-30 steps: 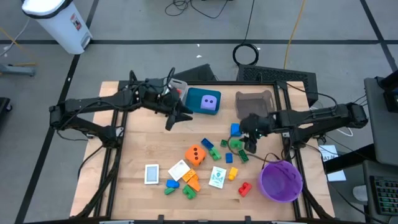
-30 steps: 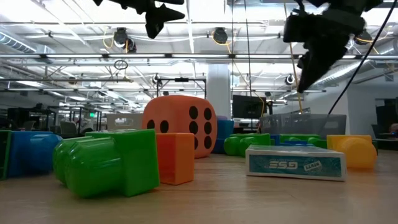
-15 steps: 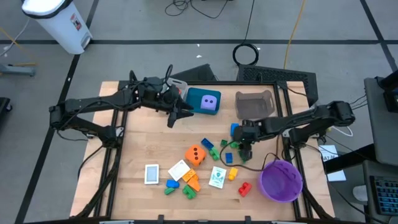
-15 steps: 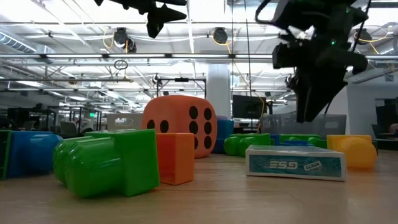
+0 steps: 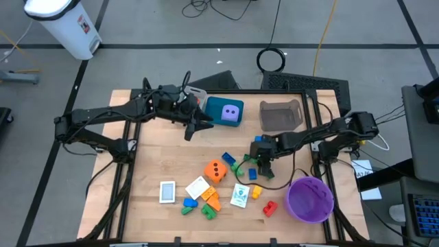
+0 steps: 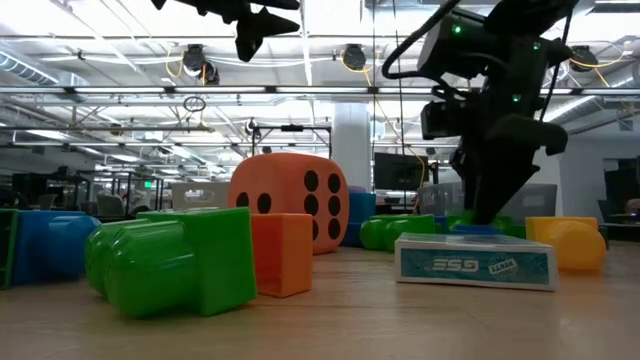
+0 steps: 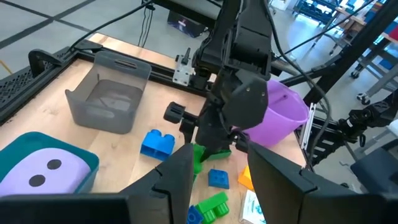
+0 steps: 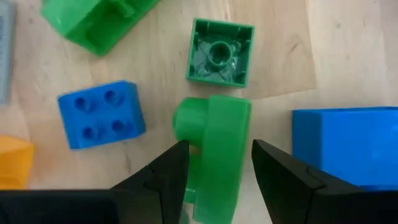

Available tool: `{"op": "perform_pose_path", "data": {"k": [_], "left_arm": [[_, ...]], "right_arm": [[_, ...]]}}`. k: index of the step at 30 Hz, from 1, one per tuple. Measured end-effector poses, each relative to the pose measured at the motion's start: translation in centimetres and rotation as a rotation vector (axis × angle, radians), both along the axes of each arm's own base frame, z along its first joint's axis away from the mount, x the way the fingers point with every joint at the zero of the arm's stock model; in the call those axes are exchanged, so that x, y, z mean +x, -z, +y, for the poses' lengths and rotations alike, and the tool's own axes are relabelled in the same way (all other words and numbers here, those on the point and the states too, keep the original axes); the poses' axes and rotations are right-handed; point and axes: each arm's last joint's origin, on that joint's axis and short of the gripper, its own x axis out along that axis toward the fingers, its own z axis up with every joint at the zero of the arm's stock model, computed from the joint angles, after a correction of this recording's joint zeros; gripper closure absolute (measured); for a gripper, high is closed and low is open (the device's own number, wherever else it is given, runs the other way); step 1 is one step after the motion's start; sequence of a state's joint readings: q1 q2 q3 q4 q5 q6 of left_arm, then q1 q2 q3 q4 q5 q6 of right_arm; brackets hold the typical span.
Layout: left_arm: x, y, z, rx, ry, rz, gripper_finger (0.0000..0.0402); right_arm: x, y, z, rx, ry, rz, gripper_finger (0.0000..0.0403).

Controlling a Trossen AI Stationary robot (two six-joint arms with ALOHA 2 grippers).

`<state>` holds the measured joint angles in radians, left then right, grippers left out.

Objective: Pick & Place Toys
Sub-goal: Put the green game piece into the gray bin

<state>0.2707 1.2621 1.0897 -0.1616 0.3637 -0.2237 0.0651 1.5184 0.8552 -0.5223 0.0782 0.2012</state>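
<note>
Right hand, fingers apart, straddles green brick on surface; left hand apart, raised.

1. Bare wood across the left half of the table; wide passage there below the left gripper, parked at upper centre with fingers parted.
2. Crowded at centre: orange die, white cards and small bricks packed close together; little room between them.
3. Right gripper down among the bricks, fingers parted on either side of a green brick; blue brick and another green brick just beside, blue block close on the other side.
4. Teal tray and grey tray blocking the upper edge; purple bowl filling the lower right corner.
5. Narrow gap between bowl and bricks, possibly passable.
</note>
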Motion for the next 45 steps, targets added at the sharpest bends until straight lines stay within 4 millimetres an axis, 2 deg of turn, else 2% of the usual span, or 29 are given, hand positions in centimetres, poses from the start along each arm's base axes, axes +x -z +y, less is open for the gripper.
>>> {"op": "perform_pose_path", "data": {"k": [7,17,21,27,32,38,42,45], "left_arm": [[0.0,0.0,0.0,0.000,0.000,0.001,0.0240],[0.0,0.0,0.0,-0.001,0.000,0.002,0.0240],[0.0,0.0,0.0,-0.001,0.000,0.002,0.0240],[0.0,0.0,0.0,-0.001,0.000,0.002,0.0240],[0.0,0.0,0.0,0.006,-0.006,0.001,0.0240],[0.5,-0.4,0.2,-0.023,-0.042,-0.054,0.0240],[1.8,-0.3,0.4,-0.050,-0.046,-0.128,0.0240],[2.9,0.1,0.5,-0.064,-0.044,-0.163,0.0240]], "right_arm": [[0.0,0.0,-0.5,0.000,0.020,-0.004,0.0243],[0.1,0.0,-0.8,0.011,0.029,-0.013,0.0330],[0.1,-0.8,-0.6,0.066,0.008,-0.071,0.0336],[0.0,-4.7,-0.7,0.109,0.046,-0.324,0.0330],[-0.6,-9.6,-1.1,0.133,0.065,-0.667,0.0329],[-1.1,-14.5,-2.1,0.130,0.079,-1.070,0.0335],[-1.0,-16.1,-2.7,0.119,0.087,-1.234,0.0332],[-0.7,-16.3,-3.2,0.111,0.097,-1.272,0.0334]]}}
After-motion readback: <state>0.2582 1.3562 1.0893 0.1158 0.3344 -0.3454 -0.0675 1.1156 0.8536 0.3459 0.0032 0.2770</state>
